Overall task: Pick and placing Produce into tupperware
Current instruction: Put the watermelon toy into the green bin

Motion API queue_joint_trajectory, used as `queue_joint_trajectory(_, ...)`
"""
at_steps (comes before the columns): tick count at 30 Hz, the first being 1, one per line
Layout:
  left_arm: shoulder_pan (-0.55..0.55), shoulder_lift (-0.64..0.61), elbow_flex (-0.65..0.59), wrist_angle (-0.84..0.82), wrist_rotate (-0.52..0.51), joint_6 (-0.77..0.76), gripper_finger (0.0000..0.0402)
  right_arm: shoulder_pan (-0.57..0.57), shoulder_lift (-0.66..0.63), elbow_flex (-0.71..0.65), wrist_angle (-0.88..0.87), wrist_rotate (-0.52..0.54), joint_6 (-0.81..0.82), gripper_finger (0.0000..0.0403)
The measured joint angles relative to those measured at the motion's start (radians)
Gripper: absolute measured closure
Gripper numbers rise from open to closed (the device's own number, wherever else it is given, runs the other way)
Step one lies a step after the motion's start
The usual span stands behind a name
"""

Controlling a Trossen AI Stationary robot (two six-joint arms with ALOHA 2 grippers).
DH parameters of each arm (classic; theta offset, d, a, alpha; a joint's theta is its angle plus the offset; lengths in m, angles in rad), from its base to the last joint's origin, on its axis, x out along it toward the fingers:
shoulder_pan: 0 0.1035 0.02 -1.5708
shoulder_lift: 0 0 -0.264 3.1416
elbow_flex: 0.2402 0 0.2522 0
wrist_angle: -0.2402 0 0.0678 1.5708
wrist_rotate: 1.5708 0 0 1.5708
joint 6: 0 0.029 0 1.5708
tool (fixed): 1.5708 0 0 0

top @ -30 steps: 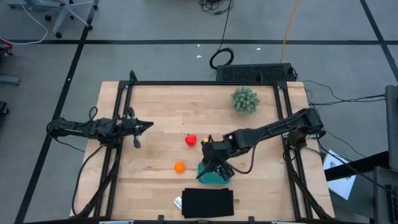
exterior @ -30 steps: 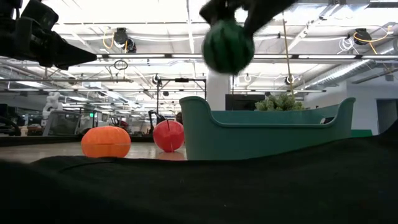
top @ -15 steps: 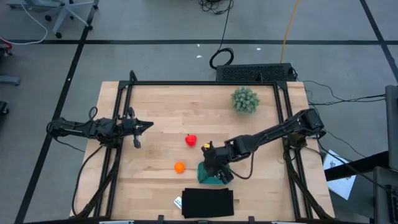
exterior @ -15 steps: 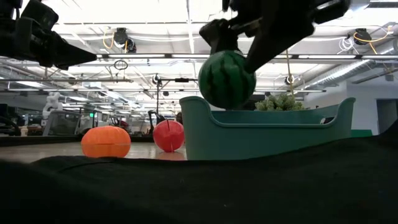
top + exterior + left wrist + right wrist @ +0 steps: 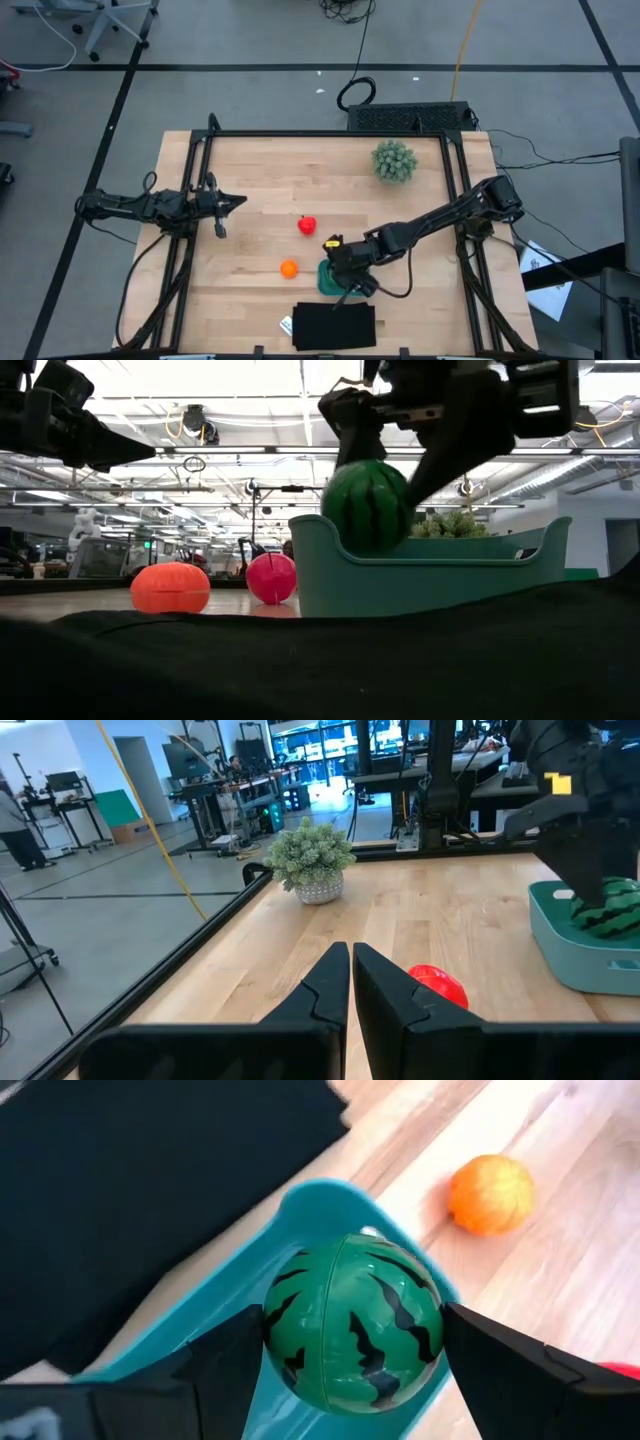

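My right gripper (image 5: 345,276) is shut on the dark green striped ball (image 5: 352,1332) at the left end of the teal tupperware (image 5: 430,575). The ball (image 5: 367,505) reaches partly below the rim there. The red item (image 5: 307,226) and the orange ball (image 5: 288,268) rest on the wooden table to the left of the tupperware (image 5: 324,274). My left gripper (image 5: 238,201) waits shut above the table's left part, its fingers (image 5: 350,982) pointing right toward the red item (image 5: 437,986). My right gripper pinches the striped ball (image 5: 352,1332) between its two fingers (image 5: 232,1362), one on each side at its widest part. The fingers come from above, pointing down. Whether the ball's underside touches the tupperware's floor, I cannot tell.
A flat black rectangle (image 5: 335,325) lies at the near edge, just in front of the tupperware. A fuzzy pale-green plant (image 5: 394,160) stands near the far right corner. Bare wood spreads over the table's middle and far-left part. A black frame rims the table.
My right gripper has moved down and slightly toward the near edge, carrying the striped ball from above the tupperware's rim until it reaches partly below the rim at the left end. It has stayed shut on the ball.
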Motion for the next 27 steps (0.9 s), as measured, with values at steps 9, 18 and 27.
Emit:
queue_joint_trajectory(9,0.000,0.000,0.000,-0.002,0.000,0.003,0.0378,0.001,0.034,0.000,0.027,0.013,0.009,0.0124)
queue_joint_trajectory(18,0.000,0.000,0.000,-0.016,0.008,0.003,0.0378,0.007,0.034,-0.001,0.026,0.012,0.000,0.0124)
queue_joint_trajectory(27,0.000,0.000,0.000,-0.015,0.009,0.002,0.0378,0.014,0.037,-0.052,0.060,0.012,-0.021,0.0124)
